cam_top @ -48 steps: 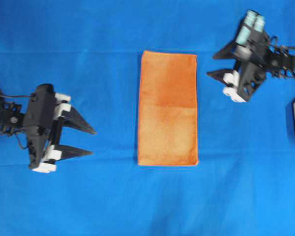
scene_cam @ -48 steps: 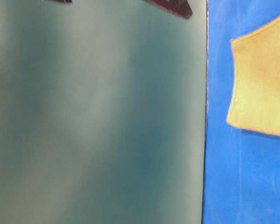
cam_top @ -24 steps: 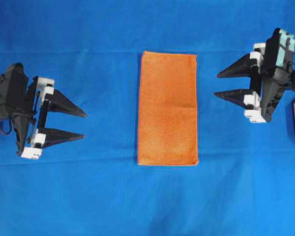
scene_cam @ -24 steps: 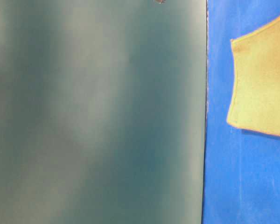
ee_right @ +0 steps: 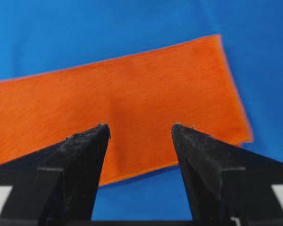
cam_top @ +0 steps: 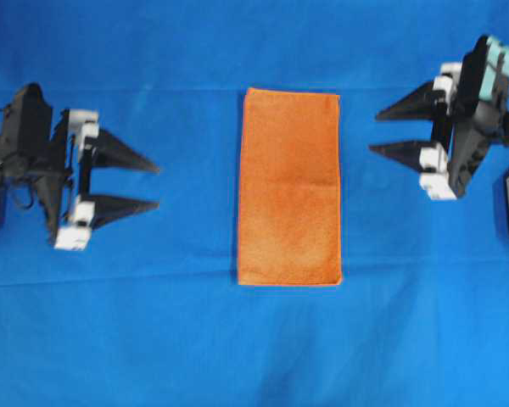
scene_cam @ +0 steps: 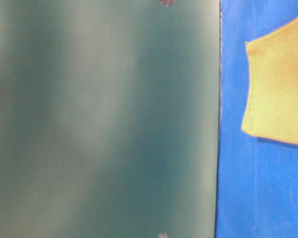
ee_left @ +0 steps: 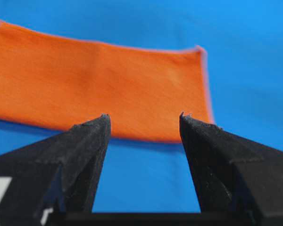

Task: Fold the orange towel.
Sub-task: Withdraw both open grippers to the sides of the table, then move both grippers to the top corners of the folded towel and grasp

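Overhead view: the orange towel (cam_top: 289, 186) lies flat mid-worktop (cam_top: 237, 356), unfolded, long axis running twelve to six. My left fingers (cam_top: 127, 182) at nine and right fingers (cam_top: 399, 130) at two are spread, grasping nothing.

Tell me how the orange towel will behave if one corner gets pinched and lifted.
The orange towel is thin fabric lying flat on the blue table cloth, so it would probably droop and hang limp rather than hold its shape. It looks spread out in a single layer, so no layers will slide apart or unfold. Its fuzzy surface likely grips well and will not roll.
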